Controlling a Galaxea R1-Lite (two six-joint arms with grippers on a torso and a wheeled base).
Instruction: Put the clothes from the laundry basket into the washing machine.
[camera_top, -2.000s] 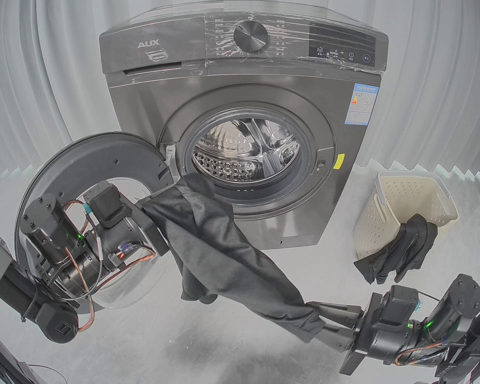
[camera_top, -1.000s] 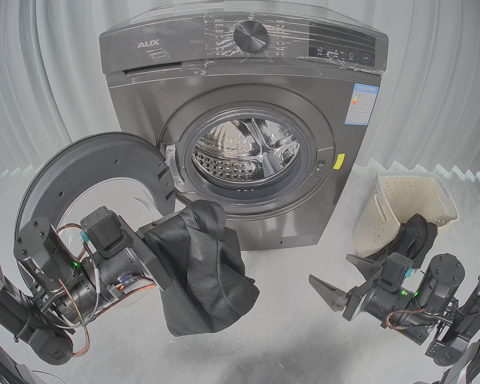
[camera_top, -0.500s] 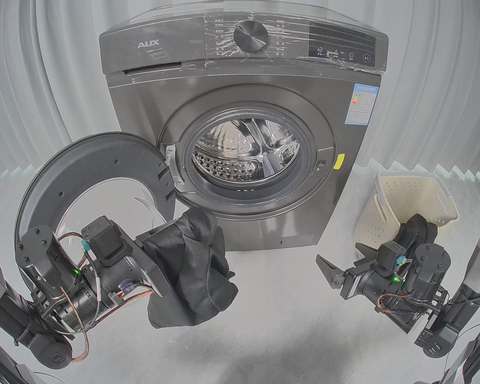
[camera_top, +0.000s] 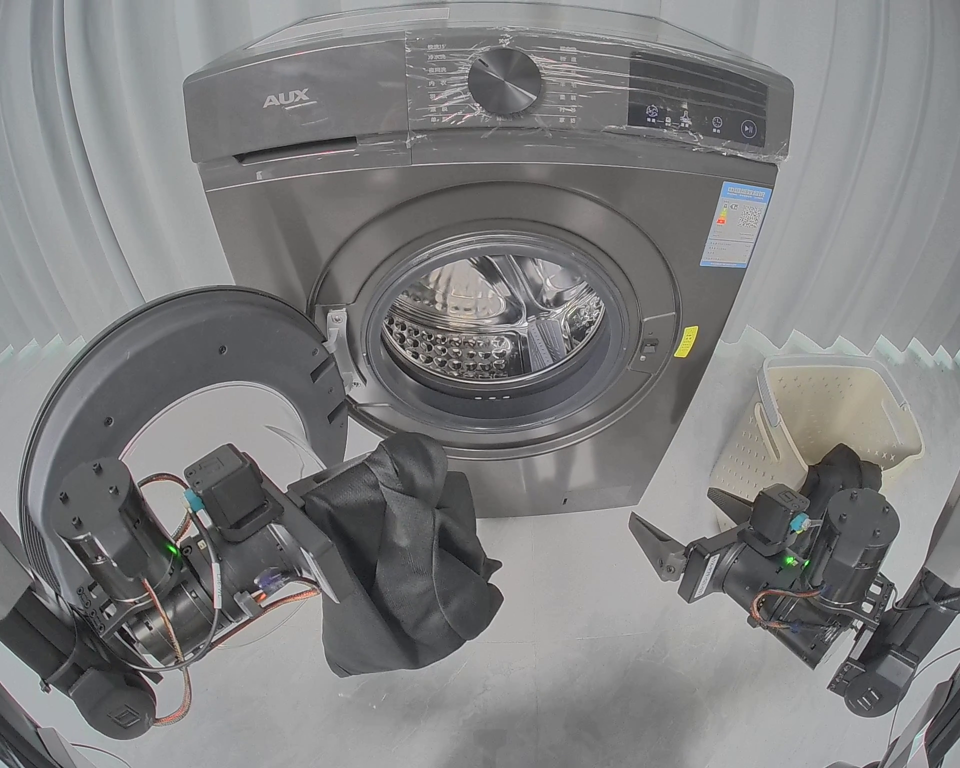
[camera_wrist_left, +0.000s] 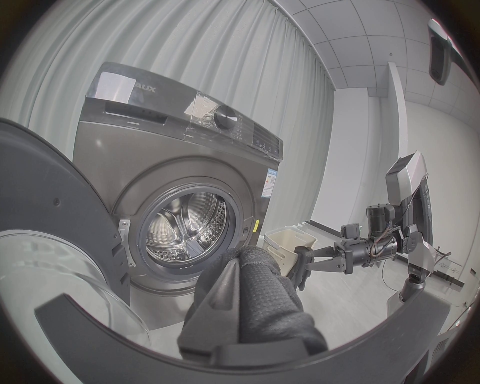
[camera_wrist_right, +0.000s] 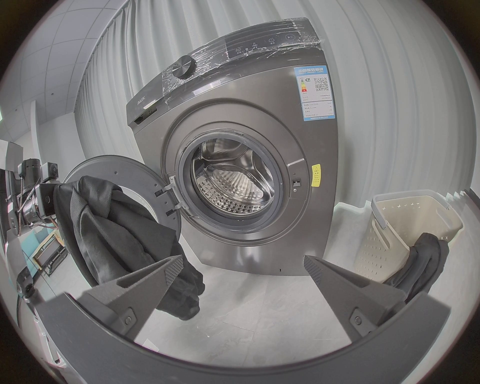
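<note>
My left hand (camera_wrist_left: 240, 320) clamps a dark garment (camera_top: 410, 560) just below the open drum (camera_top: 495, 315) of the washing machine (camera_top: 290, 220), which looks empty. My right hand (camera_top: 672, 522) gapes wide, holding nothing, beside the laundry basket (camera_top: 860, 400), where another garment (camera_top: 835, 466) waits. Nothing is loaded yet.

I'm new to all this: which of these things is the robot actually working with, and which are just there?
Part of the job:
grey front-loading washing machine, round door open
dark grey garment in the left gripper
cream perforated plastic laundry basket
dark clothing draped over its rim
right gripper, open

Just there:
white pleated curtain
pale grey floor
</note>
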